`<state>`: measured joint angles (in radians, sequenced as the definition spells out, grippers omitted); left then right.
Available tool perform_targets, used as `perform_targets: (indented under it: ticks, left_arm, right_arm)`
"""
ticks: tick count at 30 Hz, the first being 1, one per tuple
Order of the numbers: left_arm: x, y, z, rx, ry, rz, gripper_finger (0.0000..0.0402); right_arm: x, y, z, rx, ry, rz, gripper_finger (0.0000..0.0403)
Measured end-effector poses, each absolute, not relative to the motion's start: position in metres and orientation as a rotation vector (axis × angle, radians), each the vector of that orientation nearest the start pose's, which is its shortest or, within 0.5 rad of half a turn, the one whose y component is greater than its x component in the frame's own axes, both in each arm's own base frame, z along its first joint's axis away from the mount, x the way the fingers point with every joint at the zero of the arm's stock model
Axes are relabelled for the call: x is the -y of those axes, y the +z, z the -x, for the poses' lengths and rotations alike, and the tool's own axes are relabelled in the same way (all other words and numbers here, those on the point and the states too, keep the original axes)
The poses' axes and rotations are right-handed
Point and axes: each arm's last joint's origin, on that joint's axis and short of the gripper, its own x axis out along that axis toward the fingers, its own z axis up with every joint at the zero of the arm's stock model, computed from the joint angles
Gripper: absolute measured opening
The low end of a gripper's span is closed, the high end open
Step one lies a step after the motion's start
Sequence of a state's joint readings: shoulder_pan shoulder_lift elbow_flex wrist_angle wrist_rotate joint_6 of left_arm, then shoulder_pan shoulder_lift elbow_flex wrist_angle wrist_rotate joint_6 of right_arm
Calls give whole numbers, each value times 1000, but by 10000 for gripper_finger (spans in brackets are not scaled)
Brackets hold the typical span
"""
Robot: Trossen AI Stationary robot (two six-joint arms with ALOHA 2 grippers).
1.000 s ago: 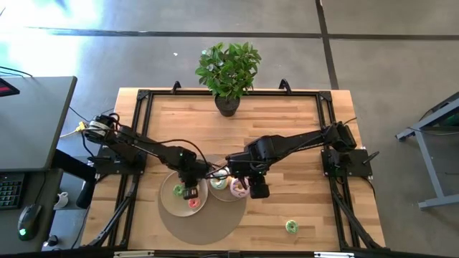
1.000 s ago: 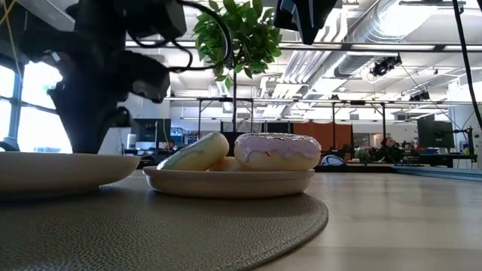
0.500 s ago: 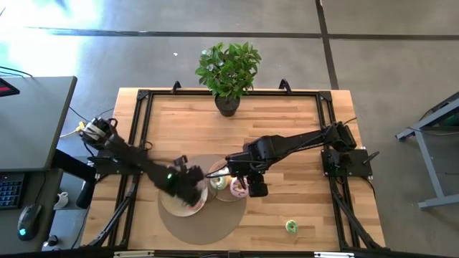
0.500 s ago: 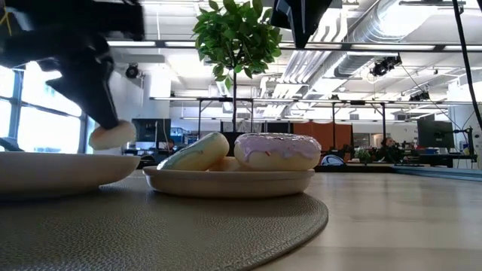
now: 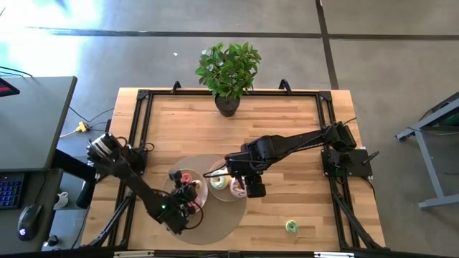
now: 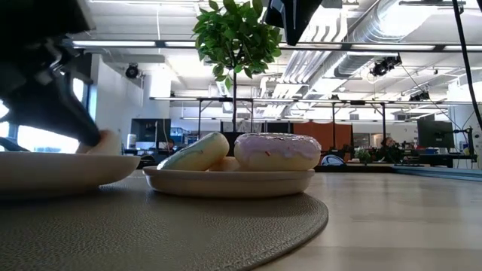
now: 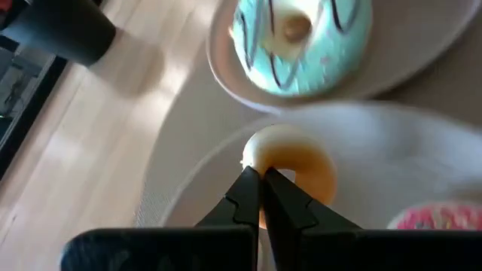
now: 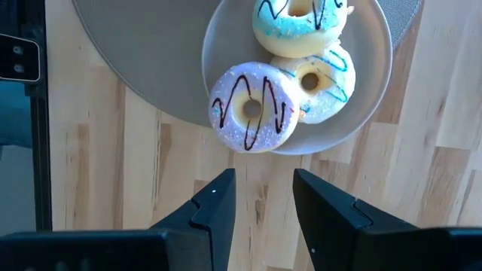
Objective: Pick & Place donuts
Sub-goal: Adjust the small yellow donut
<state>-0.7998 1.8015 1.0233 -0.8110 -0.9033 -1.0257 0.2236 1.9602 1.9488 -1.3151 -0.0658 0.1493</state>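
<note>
Left gripper [image 7: 260,177], fingers closed, touches a tan mini donut [image 7: 295,167] on the near plate [image 7: 422,143]. Right gripper [image 8: 263,197], fingers open, hovers beside three large donuts [image 8: 252,107] on the adjacent plate [image 8: 369,98].

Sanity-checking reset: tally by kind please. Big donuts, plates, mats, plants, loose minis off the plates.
Large donuts: 3
Plates: 2
Placemat: 1
Potted plant: 1
Loose green mini donut: 1
Total: 8

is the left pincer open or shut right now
Shut. In the left wrist view the left pincer's two dark fingers touch, against the small tan ring donut on the beige plate.
</note>
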Motion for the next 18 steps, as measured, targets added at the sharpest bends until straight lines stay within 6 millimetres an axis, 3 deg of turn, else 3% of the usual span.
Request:
perform_targets:
  ticks: [5,14,18]
  left_arm:
    - [194,140,-225,-858,553,-247,22]
    - [197,145,-232,-920,519,-180,125]
    - [203,151,-235,-956,487,-130,136]
  right_arm:
    - [-88,311,-379,-1340,147,-21,130]
    - [-88,311,-379,-1340,147,-21,130]
    - [-88,311,-379,-1339,150,-17,130]
